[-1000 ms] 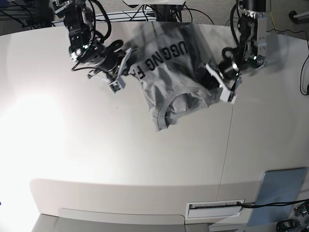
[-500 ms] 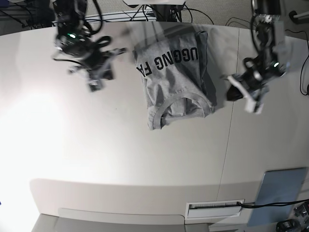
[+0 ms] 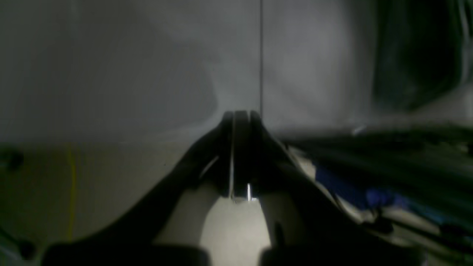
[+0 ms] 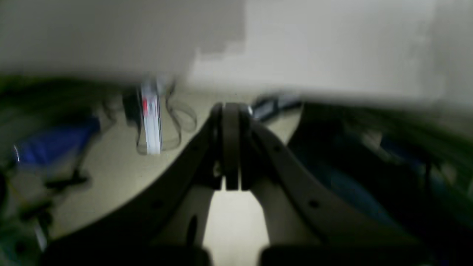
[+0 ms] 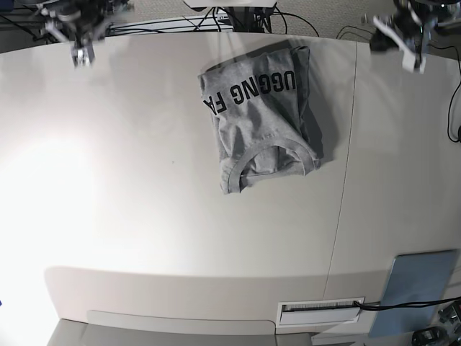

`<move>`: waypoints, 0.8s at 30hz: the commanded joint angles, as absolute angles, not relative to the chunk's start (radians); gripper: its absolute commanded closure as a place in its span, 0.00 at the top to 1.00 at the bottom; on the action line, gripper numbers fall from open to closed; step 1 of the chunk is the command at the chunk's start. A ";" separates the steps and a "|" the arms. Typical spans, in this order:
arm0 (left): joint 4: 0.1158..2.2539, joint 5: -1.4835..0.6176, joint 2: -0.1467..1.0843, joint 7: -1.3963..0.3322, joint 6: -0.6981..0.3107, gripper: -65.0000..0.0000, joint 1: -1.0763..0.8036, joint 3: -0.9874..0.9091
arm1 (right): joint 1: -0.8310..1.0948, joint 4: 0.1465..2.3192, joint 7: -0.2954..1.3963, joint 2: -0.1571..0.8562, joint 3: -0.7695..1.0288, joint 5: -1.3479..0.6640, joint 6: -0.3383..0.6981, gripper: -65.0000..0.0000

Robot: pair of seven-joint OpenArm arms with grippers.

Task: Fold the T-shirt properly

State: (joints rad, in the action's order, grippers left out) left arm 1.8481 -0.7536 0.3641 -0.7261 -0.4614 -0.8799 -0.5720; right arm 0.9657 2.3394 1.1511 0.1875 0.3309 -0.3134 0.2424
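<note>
T-shirt [image 5: 261, 119] lies folded, lettering up, on worktop [image 5: 144, 216]. Both jaws pinched together, empty, at the far corners. Fold looks finished; next likely only parking.

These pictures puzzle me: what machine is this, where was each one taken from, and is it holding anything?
It is a robot with two arms, each ending in a two-fingered gripper. The wide picture looks down on a pale table. On it lies a folded grey T-shirt with black lettering facing up, and a blue-grey panel sits at the near right corner. The two dark, blurry pictures come from small cameras on the arms' wrists, looking along the fingers. The left gripper and the right gripper are both shut and hold nothing. In the wide view both arms sit at the table's far corners, away from the shirt.
</note>
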 commanded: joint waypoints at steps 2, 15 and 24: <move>1.831 -0.745 0.340 -0.697 -0.496 0.00 -0.945 -0.578 | 1.053 2.343 1.137 0.191 0.335 -0.317 0.241 0.00; 0.997 -0.311 0.268 -0.398 -0.678 0.00 -0.768 -0.419 | 0.855 1.475 0.868 0.195 0.335 -0.155 0.307 0.00; 0.509 -0.223 0.242 -0.236 -0.452 0.17 -0.434 -0.167 | 0.442 0.688 0.476 0.234 0.335 -0.077 0.479 0.00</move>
